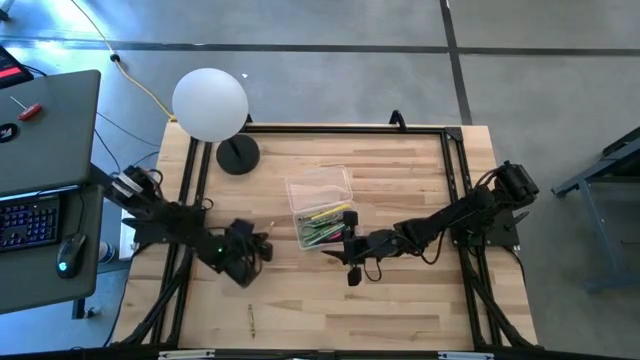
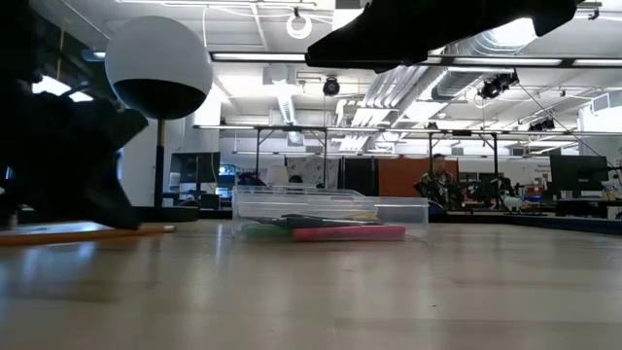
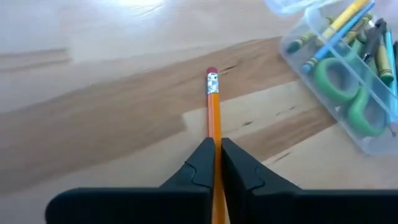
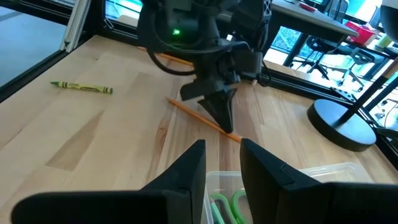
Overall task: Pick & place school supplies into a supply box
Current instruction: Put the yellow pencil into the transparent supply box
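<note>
An orange pencil [image 3: 213,118] with a red eraser is in my left gripper [image 3: 216,163], which is shut on it low over the table, left of the supply box. The clear box [image 1: 320,205] stands at mid-table with its lid open on the far side. It holds green-handled scissors [image 3: 339,87], pencils, pens and crayons. My right gripper [image 4: 222,163] is open and empty above the box's near end [image 4: 224,186]. A yellow-green crayon [image 1: 252,320] lies near the front edge. My left gripper pinches the pencil's shaft [image 3: 214,134] between its two fingers, a short way behind the eraser end [image 3: 212,78]. The fingers come from above, slanting down. The pencil lies about level, at or just above the tabletop [image 4: 199,115]; which of the two, I cannot tell.
A white globe lamp [image 1: 210,103] on a black base [image 1: 238,155] stands at the far left, behind the box. The crayon also shows in the right wrist view [image 4: 81,87]. A black frame rail [image 1: 455,180] borders the tabletop. Bare wood lies at the front and right.
</note>
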Robot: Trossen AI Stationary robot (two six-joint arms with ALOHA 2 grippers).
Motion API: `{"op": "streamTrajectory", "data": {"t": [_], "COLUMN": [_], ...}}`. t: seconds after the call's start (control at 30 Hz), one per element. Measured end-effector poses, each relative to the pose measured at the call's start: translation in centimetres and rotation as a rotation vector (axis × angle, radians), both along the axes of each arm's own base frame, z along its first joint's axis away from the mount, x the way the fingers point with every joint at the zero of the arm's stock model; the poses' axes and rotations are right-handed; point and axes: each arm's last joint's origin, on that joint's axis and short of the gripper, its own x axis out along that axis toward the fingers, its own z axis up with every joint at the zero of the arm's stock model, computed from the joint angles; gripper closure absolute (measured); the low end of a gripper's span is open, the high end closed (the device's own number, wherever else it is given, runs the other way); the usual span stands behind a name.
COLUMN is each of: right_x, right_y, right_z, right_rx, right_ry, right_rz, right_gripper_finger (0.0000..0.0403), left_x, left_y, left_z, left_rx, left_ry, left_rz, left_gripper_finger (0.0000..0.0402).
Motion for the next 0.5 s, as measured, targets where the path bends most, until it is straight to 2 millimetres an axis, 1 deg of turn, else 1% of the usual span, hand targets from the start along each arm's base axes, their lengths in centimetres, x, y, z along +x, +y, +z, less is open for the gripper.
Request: {"op": "streamTrajectory", "data": {"t": [0.13, 0.3, 0.4, 0.5], "right_x": [0.0, 0.0, 0.0, 0.0], "right_y": [0.0, 0.0, 0.0, 0.0], "right_z": [0.0, 0.0, 0.0, -0.1], "right_rx": [0.000, 0.000, -0.002, -0.002], "right_ry": [0.000, 0.001, 0.001, 0.005], "right_rz": [0.000, 0.000, 0.000, 0.000], "right_gripper_finger": [0.0324, 0.0324, 0.0324, 0.0324], "left_x": [1.1, 2.4, 2.9, 3.2], "left_y": [0.5, 1.3, 1.8, 2.3], "left_z": [0.2, 0.8, 0.9, 0.4], "left_rx": [0.033, 0.077, 0.091, 0.119], "left_ry": [0.036, 0.124, 0.135, 0.140], "left_rz": [-0.058, -0.136, -0.137, -0.107], "left_gripper_finger": [0.0337, 0.0315, 0.0301, 0.0291]}}
